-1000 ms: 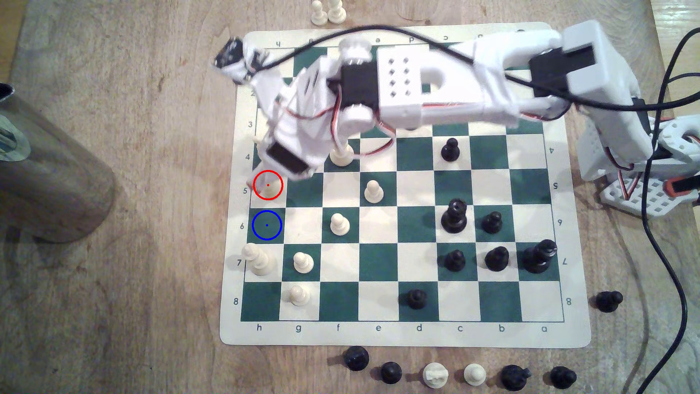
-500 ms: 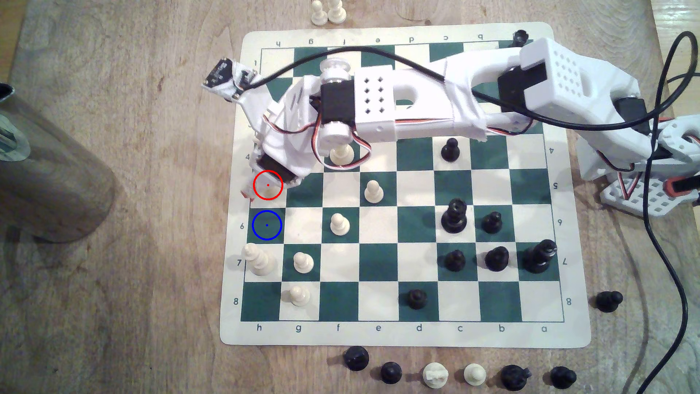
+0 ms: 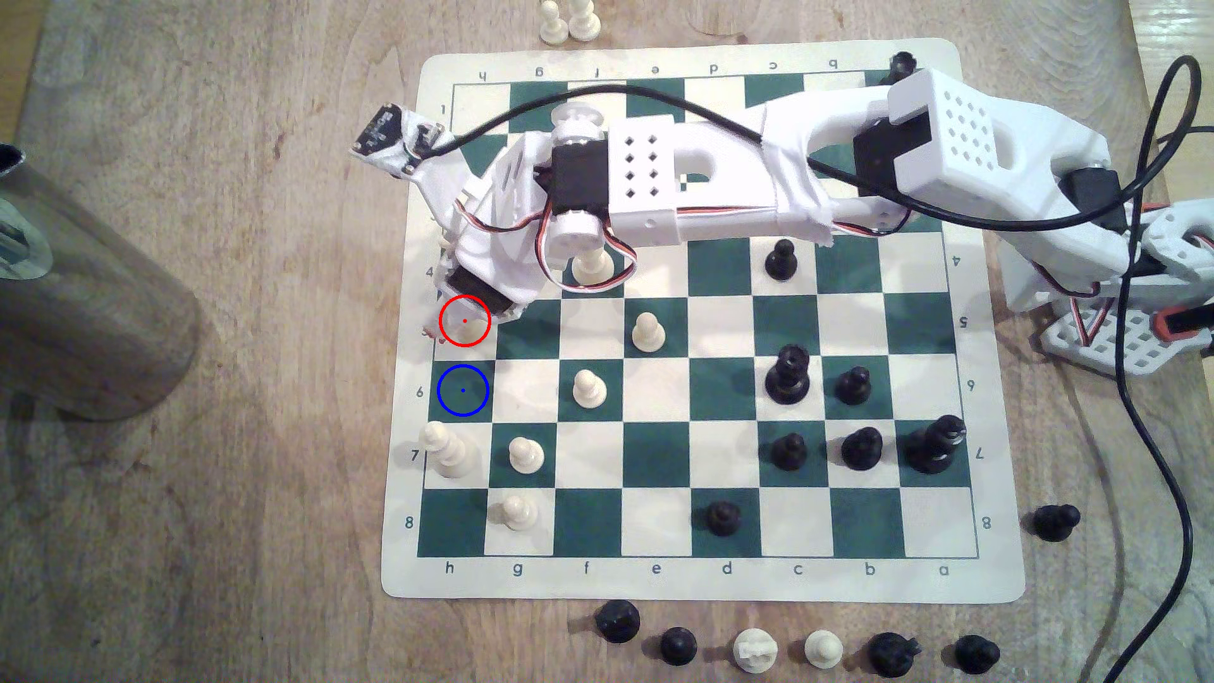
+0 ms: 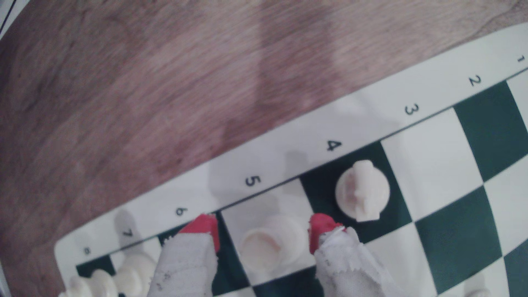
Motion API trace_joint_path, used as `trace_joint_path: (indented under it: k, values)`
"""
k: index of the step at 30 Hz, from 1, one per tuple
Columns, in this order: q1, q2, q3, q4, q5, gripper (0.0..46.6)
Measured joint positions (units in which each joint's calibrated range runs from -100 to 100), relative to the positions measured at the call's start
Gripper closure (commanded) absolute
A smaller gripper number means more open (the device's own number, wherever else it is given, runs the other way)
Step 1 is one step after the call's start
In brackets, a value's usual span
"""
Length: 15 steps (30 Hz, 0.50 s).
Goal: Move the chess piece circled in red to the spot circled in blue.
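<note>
Open gripper straddles the cream, round-based chess piece, red fingertips apart.

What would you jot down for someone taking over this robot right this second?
Gripper: jaws open, one red-tipped finger on each side of the chess piece circled in red, not yet closed on it.
The piece stands on its white square by the 5 mark, at the board's edge.
The spot circled in blue, the dark green square by the 6 mark, is free.
Done: approach and lining up.
Left: close, lift, shift one square over, set down, release.
</note>
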Motion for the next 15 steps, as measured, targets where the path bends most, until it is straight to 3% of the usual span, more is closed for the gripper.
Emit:
trace_joint_path:
  k: [15]
  values:
    - [-0.37,0.00,0.00,0.00,0.00,30.7]
